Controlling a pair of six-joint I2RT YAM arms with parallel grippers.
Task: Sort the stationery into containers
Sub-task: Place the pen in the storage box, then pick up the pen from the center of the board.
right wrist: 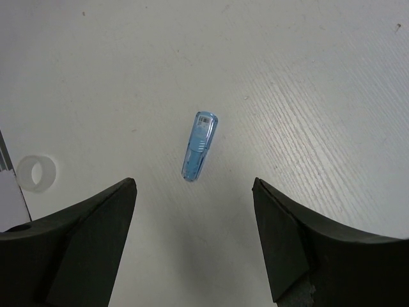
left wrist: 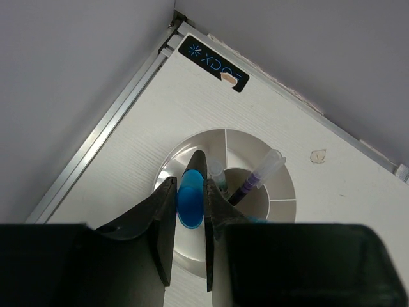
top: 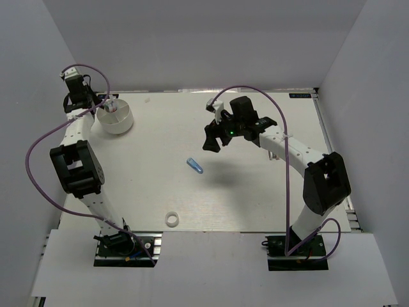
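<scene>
My left gripper point(left wrist: 190, 192) is shut on a stubby black marker with a blue end point(left wrist: 190, 203), held tip-down over the white round tub point(left wrist: 281, 214) at the table's far left point(top: 121, 123). A clear-capped purple pen point(left wrist: 259, 176) and a teal one point(left wrist: 217, 171) stand in the tub's middle cup. The translucent blue tube point(right wrist: 199, 147) lies flat mid-table point(top: 194, 165). My right gripper point(right wrist: 193, 188) hovers open above and just short of the tube, nothing between its fingers point(top: 220, 137). The white tape ring point(top: 171, 219) lies near the front edge point(right wrist: 36, 173).
The tub sits close to the back left corner, near the aluminium table rail point(left wrist: 96, 144) and a black label point(left wrist: 214, 62). White walls enclose the table on three sides. Purple cables point(top: 38, 153) loop beside both arms.
</scene>
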